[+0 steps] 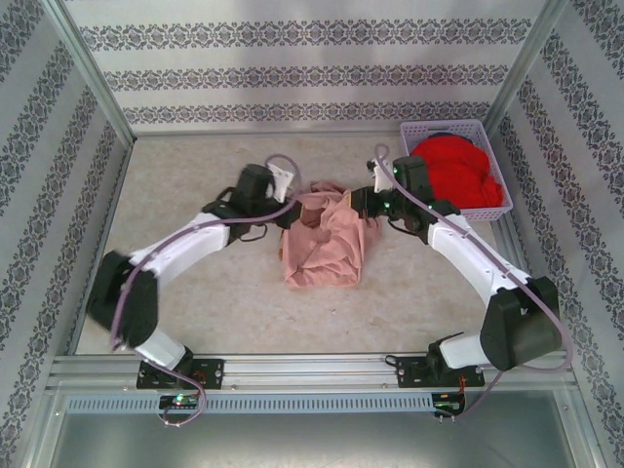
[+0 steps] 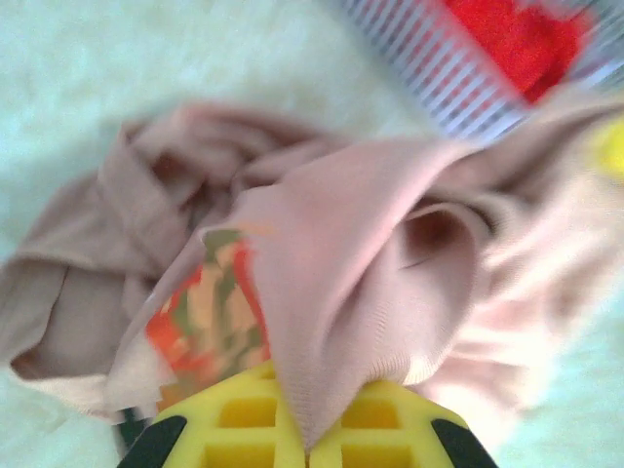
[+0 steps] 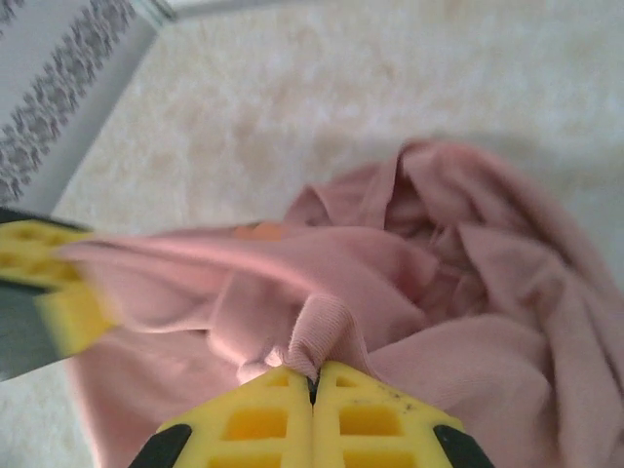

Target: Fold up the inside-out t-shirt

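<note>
The inside-out t-shirt (image 1: 322, 239) lies crumpled on the surface (image 1: 195, 175), bunched between the two end effectors and spilling from them toward the arm bases. The left end effector (image 1: 286, 214) is clenched on the shirt's left edge. In its wrist view the yellow pads (image 2: 244, 429) meet, with a tongue of pink cloth pinched between them. The right end effector (image 1: 363, 205) is clamped on the opposite edge. In its wrist view the pads (image 3: 258, 424) close on a small ribbed fold, and the cloth runs taut to the left.

The left wrist view brings out a print (image 2: 205, 312) just left of the pinched fold. It is patches of orange, white and a dark tone, too blurred for any lettering to be read. Motion blur also smears the shirt's right side there.

Just beyond the right end effector stands a pale basket (image 1: 429, 127) holding a red garment (image 1: 453, 166).
</note>
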